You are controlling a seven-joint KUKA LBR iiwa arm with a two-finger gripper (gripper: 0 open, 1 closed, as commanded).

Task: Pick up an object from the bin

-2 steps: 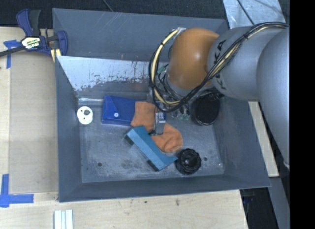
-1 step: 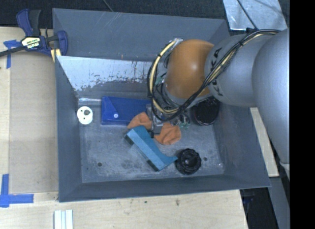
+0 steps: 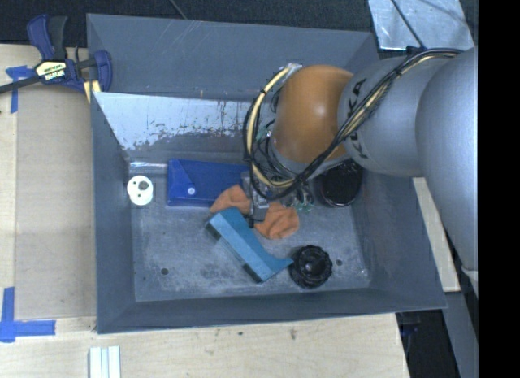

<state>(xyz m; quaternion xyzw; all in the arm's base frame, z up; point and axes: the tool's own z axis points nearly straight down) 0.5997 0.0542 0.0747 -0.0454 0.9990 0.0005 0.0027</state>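
Observation:
My gripper (image 3: 262, 206) reaches down into the middle of the bin, mostly hidden under the orange wrist cover. Its tip sits on a crumpled orange cloth (image 3: 280, 222) that spreads to both sides of it. Just below and left lies a light blue L-shaped block (image 3: 244, 246), touching the cloth. A dark blue flat box (image 3: 199, 183) lies behind the cloth to the left.
A small white round cap (image 3: 140, 190) lies at the bin's left. A black knob-like disc (image 3: 311, 266) rests near the front right, and a black ring-shaped thing (image 3: 340, 184) sits at the right under the arm.

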